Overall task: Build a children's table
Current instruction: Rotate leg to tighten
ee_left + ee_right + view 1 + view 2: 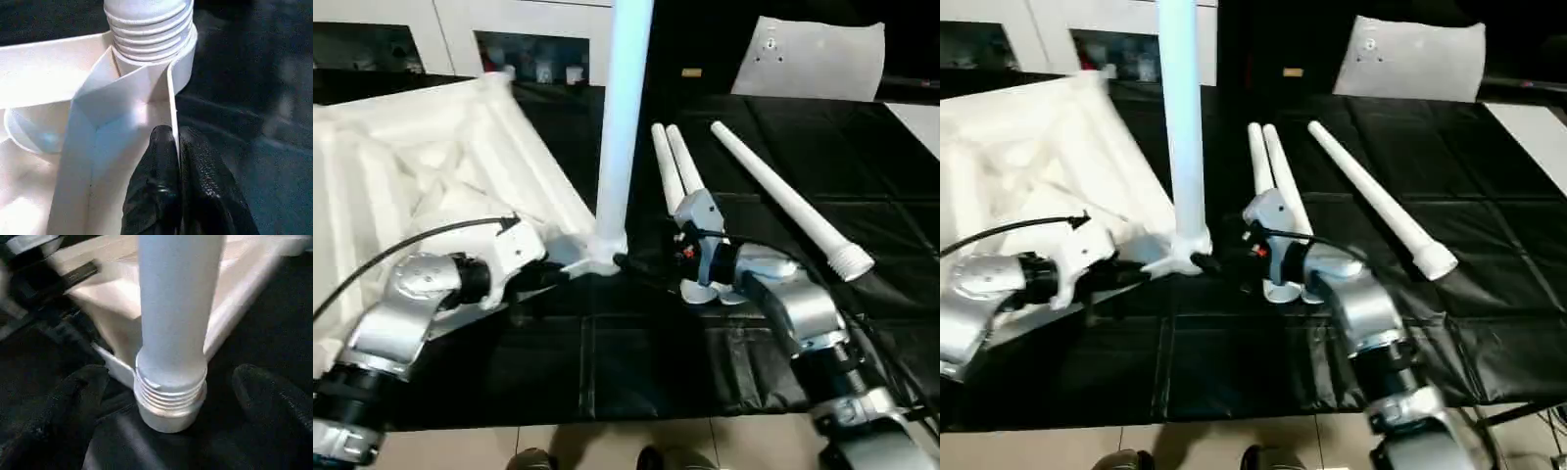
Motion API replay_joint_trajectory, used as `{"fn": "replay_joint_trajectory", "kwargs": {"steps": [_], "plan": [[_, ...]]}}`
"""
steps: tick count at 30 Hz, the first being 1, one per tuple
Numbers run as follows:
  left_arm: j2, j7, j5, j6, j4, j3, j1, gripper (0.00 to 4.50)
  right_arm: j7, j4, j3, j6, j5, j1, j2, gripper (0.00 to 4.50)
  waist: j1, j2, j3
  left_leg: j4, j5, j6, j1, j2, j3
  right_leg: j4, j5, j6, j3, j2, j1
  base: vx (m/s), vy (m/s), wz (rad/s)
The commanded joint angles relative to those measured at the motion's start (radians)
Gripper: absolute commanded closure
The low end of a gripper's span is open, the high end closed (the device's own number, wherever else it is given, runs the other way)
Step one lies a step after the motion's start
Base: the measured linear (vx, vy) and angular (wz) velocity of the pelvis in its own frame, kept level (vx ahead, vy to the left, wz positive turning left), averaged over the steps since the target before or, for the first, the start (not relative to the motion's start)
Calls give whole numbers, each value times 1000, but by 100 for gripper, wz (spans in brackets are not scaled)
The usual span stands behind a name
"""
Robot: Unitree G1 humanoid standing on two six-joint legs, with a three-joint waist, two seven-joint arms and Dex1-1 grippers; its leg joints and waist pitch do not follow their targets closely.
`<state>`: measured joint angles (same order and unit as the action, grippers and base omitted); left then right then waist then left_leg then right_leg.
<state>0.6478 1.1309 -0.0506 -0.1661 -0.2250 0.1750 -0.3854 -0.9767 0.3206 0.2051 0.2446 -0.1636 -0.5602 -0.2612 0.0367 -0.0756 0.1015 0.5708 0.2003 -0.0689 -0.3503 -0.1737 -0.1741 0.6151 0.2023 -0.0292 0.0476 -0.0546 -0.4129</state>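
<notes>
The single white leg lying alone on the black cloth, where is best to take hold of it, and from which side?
Grip the loose leg on its smooth tapered shaft, just above the threaded end. Come from above, fingers straddling it: it lies flat, apart from the paired legs, with free cloth on both sides.

White ribbed tabletop and white legs lie on a black cloth.

Head stereo pair: looked forward and down from above over both forearms at the black-covered table, the two eyes slightly offset sideways. Left wrist camera: very close, faced along its fingers at the tabletop's corner socket. Right wrist camera: close, faced the upright leg. All views shared that socket and leg.
</notes>
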Motion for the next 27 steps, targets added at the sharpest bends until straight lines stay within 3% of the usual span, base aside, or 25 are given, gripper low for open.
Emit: {"fn": "replay_joint_trajectory", "kwargs": {"steps": [1, 6, 7, 11, 14, 21, 27], "plan": [[-1, 76, 9, 18, -18, 74, 14, 450, -34, 6, 13, -11, -7, -7, -8, 4, -1, 10, -61, -54, 16, 109, 8, -55, 8, -50, 9, -256, -59, -85, 56, 0, 0, 0], [27, 170, 1, 58, -36, 104, -3, 450, -114, 57, 56, -44, 12, -25, -16, 4, 6, 10, -65, -52, 3, 111, 10, -56, 7, -45, -24, -284, -58, -87, 57, 0, 0, 0], [30, 176, 5, 64, -40, 109, -8, 450, -126, 69, 69, -63, 22, -26, -13, 4, 8, 5, -67, -51, 5, 110, 10, -57, 6, -45, -22, -284, -57, -88, 59, 0, 0, 0], [23, 199, 7, 78, -63, 115, -29, 450, -153, 118, 97, -93, 35, -41, -3, 4, 14, 3, -66, -52, 19, 96, 10, -57, 7, -46, 12, -277, -57, -88, 59, 0, 0, 0], [21, 209, 5, 78, -58, 119, -31, 450, -149, 147, 84, -91, 25, -51, 13, 4, 16, 4, -66, -52, 27, 82, 9, -59, 8, -45, 25, -273, -58, -90, 59, 0, 0, 0], [23, 232, 1, 86, -65, 128, -37, 450, -197, 177, 85, -98, 3, -60, 12, 55, 19, 3, -66, -51, 22, 84, 9, -57, 7, -43, 2, -275, -58, -88, 59, 0, 0, 0], [27, 238, 3, 87, -70, 131, -41, 450, -206, 193, 81, -105, 2, -58, 12, 112, 21, 5, -61, -52, 57, 68, 8, -58, 9, -48, 56, -267, -58, -90, 57, 0, 0, 0]]}}
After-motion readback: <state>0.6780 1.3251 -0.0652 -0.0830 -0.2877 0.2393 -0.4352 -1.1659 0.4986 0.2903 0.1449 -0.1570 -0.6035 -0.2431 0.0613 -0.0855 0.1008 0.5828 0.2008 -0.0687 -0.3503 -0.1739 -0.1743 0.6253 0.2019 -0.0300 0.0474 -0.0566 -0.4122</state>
